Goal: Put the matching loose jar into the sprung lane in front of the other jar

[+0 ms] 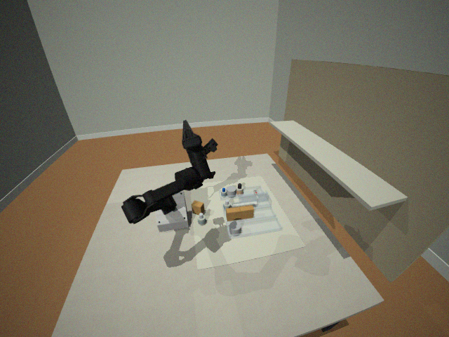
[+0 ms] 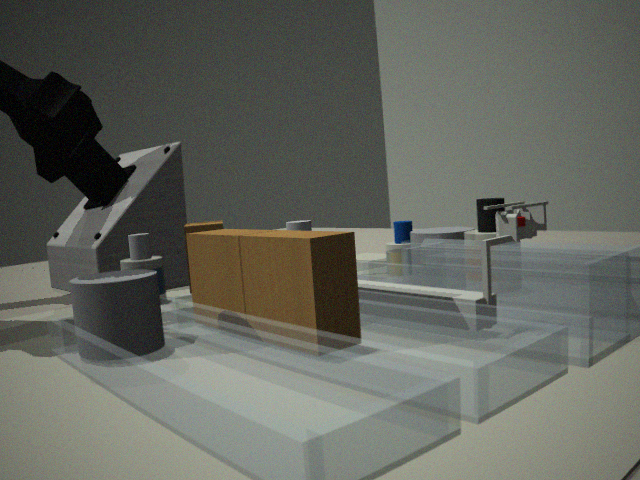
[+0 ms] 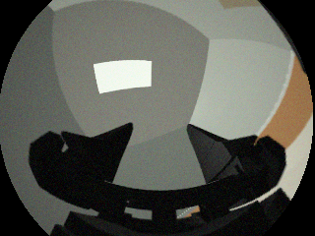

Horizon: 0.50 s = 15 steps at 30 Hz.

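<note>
Jar (image 1: 200, 218) with the small grey cap is standing loose just beside the tan carton (image 1: 239, 212), while the gripper (image 3: 163, 147) is hanging well above, spread nearly full and gripping nothing. Beyond the carton, 3 capped jars are crowding the sprung lane (image 2: 423, 290), inviting a wrong pick, and a slipping jar risks letting the pusher plate (image 2: 488, 263) snap. Farther out, a pale mat (image 1: 253, 250) is covering the table (image 1: 144, 290), with orange floor (image 1: 54, 225) surrounding it.
</note>
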Motion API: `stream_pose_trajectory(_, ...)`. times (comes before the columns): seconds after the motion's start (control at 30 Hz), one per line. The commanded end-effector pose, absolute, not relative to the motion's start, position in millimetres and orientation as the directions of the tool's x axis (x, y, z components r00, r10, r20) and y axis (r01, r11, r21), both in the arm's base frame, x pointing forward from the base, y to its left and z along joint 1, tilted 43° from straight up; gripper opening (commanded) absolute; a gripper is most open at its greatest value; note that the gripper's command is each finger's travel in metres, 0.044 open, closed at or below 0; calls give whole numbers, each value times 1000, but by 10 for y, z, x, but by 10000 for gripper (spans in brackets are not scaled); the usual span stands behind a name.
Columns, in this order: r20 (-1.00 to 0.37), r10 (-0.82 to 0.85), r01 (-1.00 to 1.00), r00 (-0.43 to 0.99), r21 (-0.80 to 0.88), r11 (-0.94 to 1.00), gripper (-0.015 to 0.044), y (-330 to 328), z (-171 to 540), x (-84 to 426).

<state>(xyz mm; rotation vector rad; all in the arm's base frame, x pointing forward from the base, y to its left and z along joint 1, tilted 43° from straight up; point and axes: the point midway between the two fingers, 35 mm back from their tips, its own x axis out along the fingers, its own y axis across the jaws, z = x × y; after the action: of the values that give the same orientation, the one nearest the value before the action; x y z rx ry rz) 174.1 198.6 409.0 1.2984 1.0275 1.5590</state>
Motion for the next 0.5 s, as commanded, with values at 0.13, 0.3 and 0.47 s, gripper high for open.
stream_pose_trajectory(0.13,354,934,39,51,934,-356,440,2032,4028,2157)
stream_pose_trajectory(0.3,310,895,199,321,902,-384,440,2058,3704,2764)
stream_pose_trajectory(0.47,139,825,298,548,889,-348,440,2049,3172,3198)
